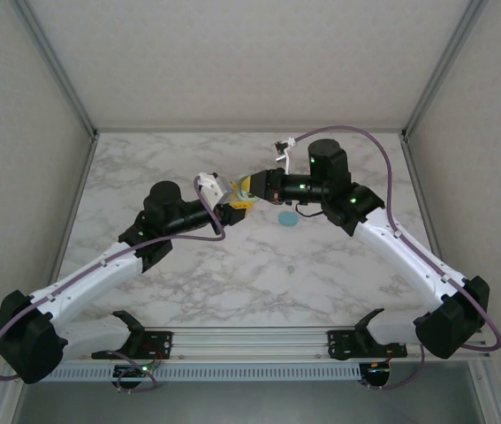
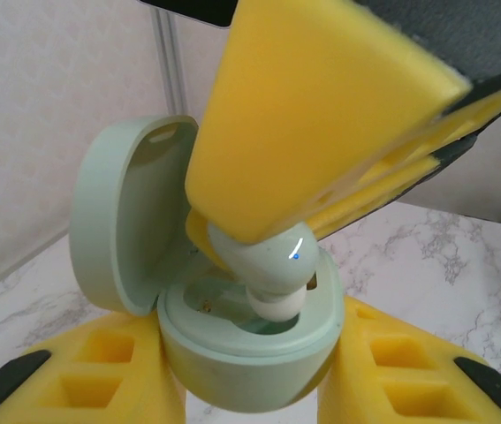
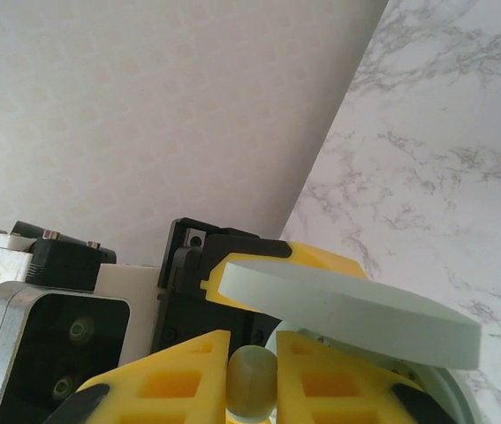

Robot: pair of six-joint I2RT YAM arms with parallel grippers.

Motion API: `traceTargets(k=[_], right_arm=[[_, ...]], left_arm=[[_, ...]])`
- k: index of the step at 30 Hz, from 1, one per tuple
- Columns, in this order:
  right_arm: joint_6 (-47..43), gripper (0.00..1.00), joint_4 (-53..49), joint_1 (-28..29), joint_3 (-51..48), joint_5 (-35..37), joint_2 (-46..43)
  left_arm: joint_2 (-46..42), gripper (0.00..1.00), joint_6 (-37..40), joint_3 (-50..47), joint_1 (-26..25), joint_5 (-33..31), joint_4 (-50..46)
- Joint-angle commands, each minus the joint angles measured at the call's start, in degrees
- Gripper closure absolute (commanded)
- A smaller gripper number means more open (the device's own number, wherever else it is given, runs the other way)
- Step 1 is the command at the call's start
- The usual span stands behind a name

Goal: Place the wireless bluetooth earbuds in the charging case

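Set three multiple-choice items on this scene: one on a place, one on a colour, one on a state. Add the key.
1. Where is the earbud?
A. in a cup
B. just over the open case
C. on a shelf

2. What colour is the case?
A. red
B. black
C. pale green

3. How is the lid?
A. open
B. shut
C. torn off

Key:
1 B, the right pincer holds it right above the case.
2 C, body and lid are both pale green.
3 A, it stands swung back while the left pincer grips the case.
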Motion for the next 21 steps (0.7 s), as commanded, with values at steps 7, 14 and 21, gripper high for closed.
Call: traceTargets(k=[7,14,21], right_arm=[[1.87,0.82,1.87,1.19,0.23,0.71,0.69],[1.75,0.82,0.61,1.37,0.30,1.43,1.05],[-1.77,0.80,-5.71,2.59,2.23,4.96,1.92]], left_arm=[[-0.08,0.80,-1.05,0.39,-0.89,-1.06,4.11],[0.03,0.79,-1.10,0.39,-1.07,-2.15,4.74],[0.01,0.79,-1.42,0.13,-1.24,-3.63,5.95]])
